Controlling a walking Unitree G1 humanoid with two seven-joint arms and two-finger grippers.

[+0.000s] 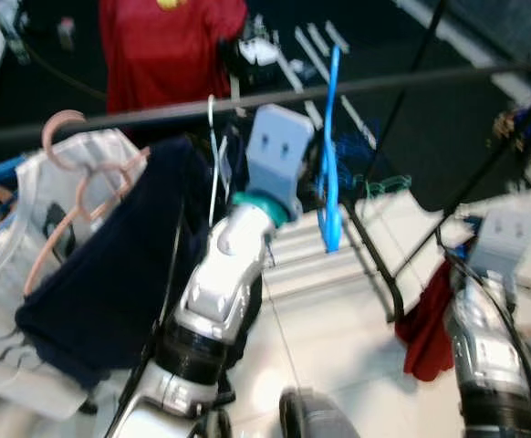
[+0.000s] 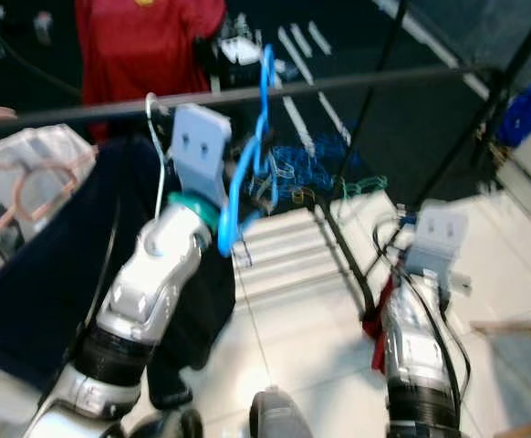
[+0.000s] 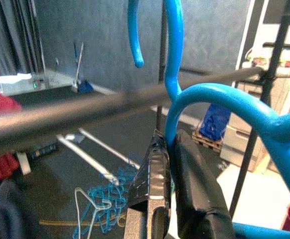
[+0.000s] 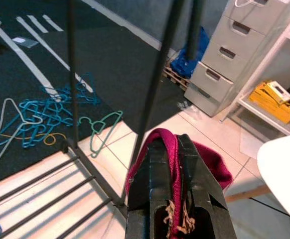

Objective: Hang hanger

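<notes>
Left hand (image 3: pixel 167 164) raised to the clothes rail (image 1: pixel 384 80), clamped on the neck of a blue hanger (image 1: pixel 329 164), fingers (image 3: pixel 195 189) pressed together with the plastic between them. Held by the neck, probably so the hook stays free above the fingers and can be steered. Hook (image 3: pixel 135 35) up above the bar, curling back down with its tip near bar level; not clearly seated yet, body of hanger dangling below the rail near its middle. Judged mid-step: hook being brought over, weight not yet on the rail.

Right hand (image 4: pixel 177 184) low beside the rack's right leg, closed on a red cloth (image 1: pixel 430 324), which droops from the fingers toward the tiled floor (image 1: pixel 338 328). Likely just carried clear of the work; no part in the hanging.

Already on the rail toward its left end: dark navy garment on a pink hanger (image 1: pixel 69 192), white printed garment behind it, thin white wire hanger (image 1: pixel 213 155) hooked beside the raised wrist. Red shirt (image 1: pixel 170 46) behind the rail, farther back.

Pile of loose hangers (image 4: pixel 40 119), blue, teal and one white, on the dark floor beyond the rack's base bars (image 4: pixel 45 189). Grey drawer cabinet (image 4: pixel 234 55) off to the right.

Next move, as a guess: lower the hook onto the bar in the gap right of the wire hanger, then let go. Risk of the tip catching that neighbour
</notes>
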